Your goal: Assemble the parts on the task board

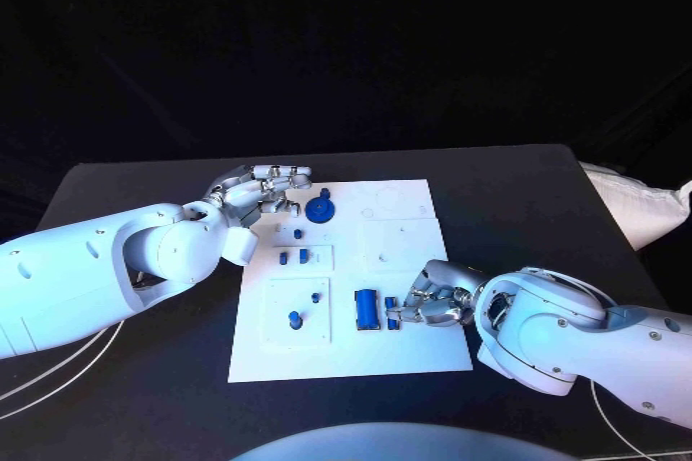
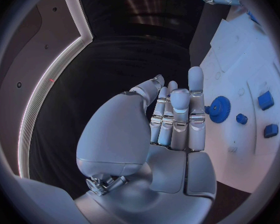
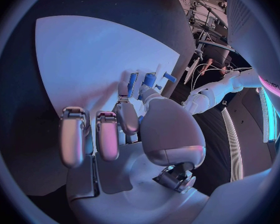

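The small blue part (image 1: 391, 314) sits low and right of centre on the task board (image 1: 404, 356), your right hand (image 1: 437, 299) pinching it in its fingers (image 1: 414, 311). Keep it upright, pressing straight down. Your left hand (image 1: 260, 196) hovers with fingers close together and empty by the blue gear (image 1: 322, 212), upper centre.

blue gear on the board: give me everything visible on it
The blue gear is a round toothed disc with a raised hub, matte and plastic-looking. It lies flat on the far part of the white task board, near the board's left edge. The left hand hovers right beside it; its fingers are close together, and they do not touch the gear.
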Action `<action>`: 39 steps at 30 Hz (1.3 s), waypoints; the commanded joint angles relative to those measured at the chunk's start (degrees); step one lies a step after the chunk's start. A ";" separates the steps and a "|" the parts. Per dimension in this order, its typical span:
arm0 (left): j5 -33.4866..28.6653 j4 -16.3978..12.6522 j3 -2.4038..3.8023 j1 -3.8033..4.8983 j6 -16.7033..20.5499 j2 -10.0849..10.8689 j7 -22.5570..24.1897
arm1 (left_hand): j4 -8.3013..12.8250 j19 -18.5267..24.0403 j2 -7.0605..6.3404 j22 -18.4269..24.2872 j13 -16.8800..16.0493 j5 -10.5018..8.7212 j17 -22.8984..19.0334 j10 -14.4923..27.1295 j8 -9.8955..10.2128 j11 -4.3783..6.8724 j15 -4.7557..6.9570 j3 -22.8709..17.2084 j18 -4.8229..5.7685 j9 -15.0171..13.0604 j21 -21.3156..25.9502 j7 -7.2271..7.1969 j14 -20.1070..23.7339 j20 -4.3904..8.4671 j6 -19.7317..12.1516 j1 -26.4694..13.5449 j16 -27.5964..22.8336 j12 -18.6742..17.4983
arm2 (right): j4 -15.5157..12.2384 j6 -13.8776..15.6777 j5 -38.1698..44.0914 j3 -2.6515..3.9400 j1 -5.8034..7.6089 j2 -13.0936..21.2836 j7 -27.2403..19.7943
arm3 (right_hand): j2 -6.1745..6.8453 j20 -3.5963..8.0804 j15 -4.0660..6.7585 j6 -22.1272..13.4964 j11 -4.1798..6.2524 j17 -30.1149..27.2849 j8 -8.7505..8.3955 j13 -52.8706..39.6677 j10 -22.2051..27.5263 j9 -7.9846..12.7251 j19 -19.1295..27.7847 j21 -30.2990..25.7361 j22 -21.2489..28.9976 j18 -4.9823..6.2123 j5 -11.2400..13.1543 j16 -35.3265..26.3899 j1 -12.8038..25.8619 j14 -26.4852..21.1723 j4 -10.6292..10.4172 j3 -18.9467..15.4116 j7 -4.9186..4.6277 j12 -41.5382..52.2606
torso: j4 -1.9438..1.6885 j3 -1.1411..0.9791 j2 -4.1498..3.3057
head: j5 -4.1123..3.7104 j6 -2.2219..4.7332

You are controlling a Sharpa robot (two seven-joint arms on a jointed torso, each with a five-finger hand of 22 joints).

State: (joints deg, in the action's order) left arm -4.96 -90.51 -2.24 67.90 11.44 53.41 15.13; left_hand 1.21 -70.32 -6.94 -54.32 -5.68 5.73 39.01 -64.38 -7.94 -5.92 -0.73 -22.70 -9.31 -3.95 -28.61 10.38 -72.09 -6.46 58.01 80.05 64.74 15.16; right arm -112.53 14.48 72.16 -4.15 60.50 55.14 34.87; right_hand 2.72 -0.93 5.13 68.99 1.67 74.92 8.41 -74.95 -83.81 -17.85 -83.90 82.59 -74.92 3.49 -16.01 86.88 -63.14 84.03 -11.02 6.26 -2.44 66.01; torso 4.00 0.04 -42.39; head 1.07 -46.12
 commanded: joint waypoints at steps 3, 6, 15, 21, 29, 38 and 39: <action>0.01 0.02 0.03 0.01 -1.07 -0.10 0.29 | -0.01 0.24 0.43 0.09 0.05 -0.21 -0.06 0.41 -0.27 0.14 -0.18 0.37 -1.09 0.02 0.21 -0.07 0.40 -0.07 -0.40 -0.28 -0.30 0.28 | -0.06 1.49 0.86 -0.01 -0.04 0.60 -2.03 | -0.06 0.27 0.27 -0.69 -0.04 9.44 -0.49 -1.00 -0.30 0.03 -1.39 -0.07 -2.69 -0.67 1.72 -0.14 -2.45 4.88 1.63 -0.17 -0.36 -1.27 | 0.03 0.04 0.06 | -0.06 0.33; 0.01 0.25 0.02 0.00 -0.97 -0.16 0.54 | -0.01 0.24 0.43 0.09 0.05 -0.21 -0.06 0.41 -0.27 0.14 -0.18 0.37 -1.09 0.02 0.21 -0.07 0.40 -0.07 -0.40 -0.28 -0.30 0.28 | 0.17 4.63 -2.37 0.08 0.31 1.32 -5.68 | 0.26 -0.08 -0.38 -3.81 -0.98 8.33 -2.35 1.23 1.29 0.74 -0.78 -0.95 -1.36 -0.41 0.69 -0.82 -3.61 4.65 2.29 -0.47 -1.58 -5.65 | 0.06 0.08 0.24 | -0.12 0.96; -2.44 2.45 0.02 -1.26 5.15 -1.28 6.27 | -0.10 2.40 1.03 1.49 -0.04 -0.28 -9.22 -0.35 -1.71 0.65 0.08 0.88 -1.19 -0.26 2.40 -0.70 5.98 0.06 1.26 -0.42 -7.31 1.45 | 9.49 9.80 -33.61 0.20 5.92 1.20 -30.60 | -0.87 -2.10 -2.44 -9.26 -3.22 -2.87 -4.51 11.79 10.36 2.97 4.75 -9.35 10.14 2.04 -0.84 -8.91 -9.46 1.67 4.93 0.10 -4.29 -24.50 | 0.40 0.83 2.49 | -1.03 5.34; -3.87 4.84 0.03 -2.14 7.73 -2.99 9.04 | -1.08 11.57 1.32 9.16 2.02 -0.33 -18.80 0.47 -0.58 -0.40 -1.50 -0.83 -0.88 0.23 12.70 -0.03 12.44 -1.19 0.86 -1.11 -26.52 -2.24 | 20.42 12.13 -46.11 0.42 7.48 -2.70 -43.78 | -1.65 -3.33 -3.70 -11.50 -4.74 -35.36 -4.76 26.99 19.90 4.81 18.80 -34.70 39.18 7.05 0.40 -39.78 -13.16 -9.91 6.30 4.54 -5.60 -44.24 | 0.41 1.60 4.40 | -1.90 9.17; -5.15 7.57 0.05 -2.54 9.65 -4.99 11.32 | -2.17 25.11 -0.22 23.87 2.13 -0.43 -29.62 2.57 3.91 -3.53 -7.36 -1.37 -0.70 0.17 25.18 -1.23 17.45 -7.56 -2.05 -2.12 -48.71 -10.36 | 33.51 9.43 -60.33 1.19 7.86 -9.66 -53.78 | 1.06 -8.68 -9.87 -13.35 -9.00 -53.07 -4.85 50.73 22.64 8.14 29.05 -59.22 55.36 6.78 2.64 -69.76 -14.78 -23.08 6.77 13.87 -8.82 -61.75 | 0.75 1.99 5.56 | -1.50 13.53; -4.20 9.33 0.04 -2.61 9.37 -6.52 9.62 | -1.21 41.91 2.25 37.56 5.68 -5.73 -34.80 23.64 7.94 -1.48 -5.68 8.69 2.36 3.95 28.61 -3.89 34.80 -4.68 -19.31 -26.27 -58.00 -15.16 | 37.57 9.53 -58.38 1.58 7.76 -12.49 -51.44 | -2.72 -7.09 -9.17 -30.52 -7.16 -66.66 -8.41 67.18 40.45 13.11 43.08 -73.54 67.43 3.64 8.73 -81.67 10.14 -40.22 11.02 8.92 -5.03 -66.01 | 0.55 1.84 5.96 | -1.12 13.94; -4.12 9.25 0.06 -2.66 9.59 -6.54 9.67 | -1.21 42.89 2.36 38.15 5.68 -5.73 -34.96 24.99 7.94 -1.27 -5.51 9.18 2.36 3.95 28.61 -4.05 35.99 -4.34 -20.53 -28.07 -58.26 -15.16 | 37.40 9.75 -58.54 1.61 7.67 -12.47 -51.59 | -2.72 -6.85 -5.13 -31.78 -7.02 -67.04 -8.41 67.58 41.84 13.30 44.35 -73.95 67.77 3.63 8.99 -81.92 11.95 -41.60 11.02 8.50 -4.80 -66.01 | 0.46 1.80 6.07 | -1.12 13.89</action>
State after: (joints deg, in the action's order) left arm -9.24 -81.03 -2.20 65.32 20.95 46.87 24.81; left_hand -0.70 -37.30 -6.22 -21.97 -2.48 3.73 5.46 -53.56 -2.57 -9.75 -8.52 -18.36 -9.93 -2.61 -2.53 8.62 -49.07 -14.70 50.99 70.63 8.80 2.45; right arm -74.96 23.83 13.26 -2.52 68.31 42.57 -16.93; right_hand 3.19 -10.58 -4.98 50.57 -7.28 10.65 2.60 -9.93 -57.05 -6.16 -53.74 11.68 -9.68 10.19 -9.50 6.73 -69.51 57.69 -1.70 19.95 -9.83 2.53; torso 4.58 1.88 -36.42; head 0.01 -32.06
